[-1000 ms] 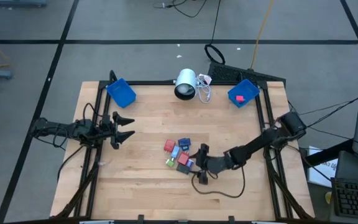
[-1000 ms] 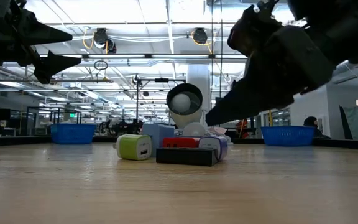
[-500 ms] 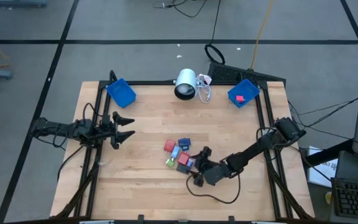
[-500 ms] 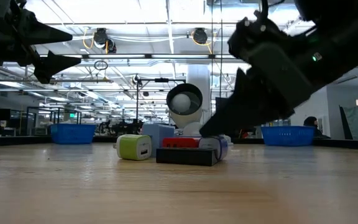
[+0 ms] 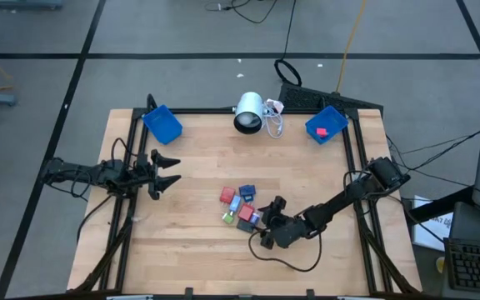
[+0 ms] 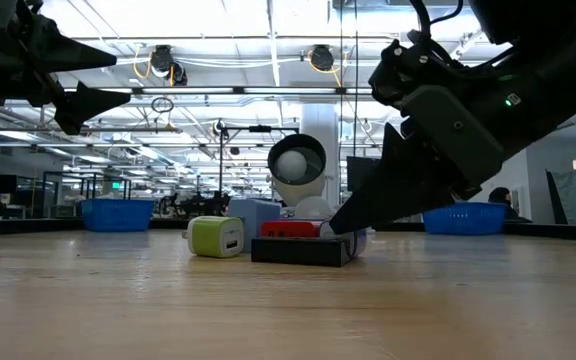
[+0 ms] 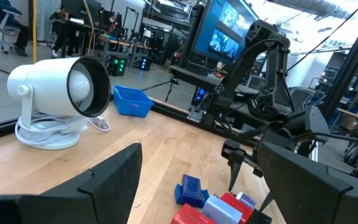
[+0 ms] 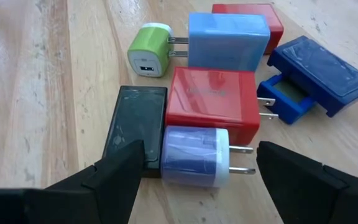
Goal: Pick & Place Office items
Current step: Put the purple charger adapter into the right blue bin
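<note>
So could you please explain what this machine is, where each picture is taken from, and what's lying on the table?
It is a robot with two dark arms at a wooden table. One picture looks straight down, one sits at table height, and one camera rides on each wrist. The right gripper is open and low beside a cluster of small chargers in red, blue, green, purple and black. The left gripper waits open at the left side. Neither holds anything. At the back stand two blue bins and a white lamp.

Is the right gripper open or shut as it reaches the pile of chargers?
Open. The right gripper has its fingers spread either side of the purple charger, holding nothing.
</note>
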